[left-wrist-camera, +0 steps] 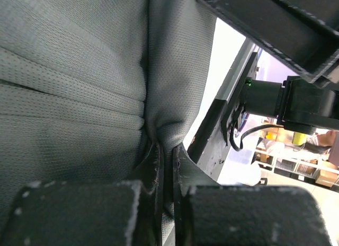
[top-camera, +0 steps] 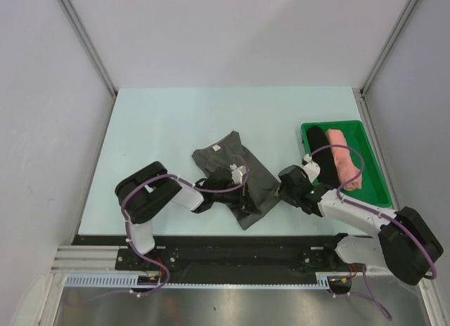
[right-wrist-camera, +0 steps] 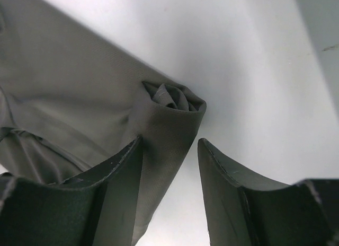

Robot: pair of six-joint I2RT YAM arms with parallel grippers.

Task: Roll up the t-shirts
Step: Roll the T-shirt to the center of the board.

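Surface: a pale mint flat bench (top-camera: 162, 129), enclosed by plain white wall panels (top-camera: 232, 31) with grey metal corner posts (top-camera: 84, 38).

A green plastic tray (top-camera: 371, 164) sits at the bench's 3 o'clock. It holds a black cloth roll (top-camera: 320, 140) and, at that roll's 3 o'clock and touching it, a salmon-pink cloth roll (top-camera: 346, 168).

The dark charcoal-grey cloth t-shirt (top-camera: 221, 154) lies mid-bench toward 6 o'clock, neck toward 12 o'clock, with both arms meeting over its lower half.

The overhead view hides both grips. The left wrist view shows the left tool (left-wrist-camera: 165, 156) clamped tight on a pinched fold of the grey t-shirt.

The right wrist view alone shows a rolled corner of the t-shirt, its spiral end visible. The right tool (right-wrist-camera: 170, 140) stands partly wide around that roll. One finger (right-wrist-camera: 119, 177) lies against the cloth, and bare bench shows beside the other.
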